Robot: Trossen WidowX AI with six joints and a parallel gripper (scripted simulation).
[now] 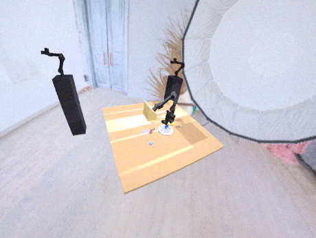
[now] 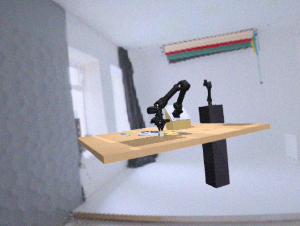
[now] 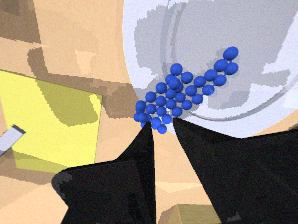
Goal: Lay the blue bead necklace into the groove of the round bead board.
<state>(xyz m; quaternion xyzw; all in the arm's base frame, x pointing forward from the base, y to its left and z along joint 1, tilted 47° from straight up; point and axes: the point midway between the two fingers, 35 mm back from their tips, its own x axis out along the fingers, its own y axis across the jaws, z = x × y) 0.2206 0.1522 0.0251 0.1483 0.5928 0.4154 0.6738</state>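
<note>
Blue beads make up the necklace (image 1: 166,126) (image 2: 154,132) (image 3: 171,93), which is bunched into a narrow double strand, with its far end over the board and its near end at the fingertips. In the wrist view its long axis is slanted from the lower left, at the rim, to the upper right, towards the board's middle (a few beads are humped up beside the main line). The gripper (image 1: 165,122) (image 2: 160,130) (image 3: 161,123) is brought down at the lower-left end, its fingers drawn nearly together and, as far as can be judged, clamped on the last beads.

Almost the whole strand is therefore placed on one side of the grip, inward over the round bead board (image 1: 161,133) (image 2: 143,134) (image 3: 131,45). The curved groove is crossed by the bunch rather than followed by it. A small lift, then a sweep along the curve, seems to be called for; if the end is pulled straight inward, the beads may be heaped further. Outside the rim, to the left in the wrist view, a yellow sheet (image 3: 27,107) is seen lying well apart from the beads.
</note>
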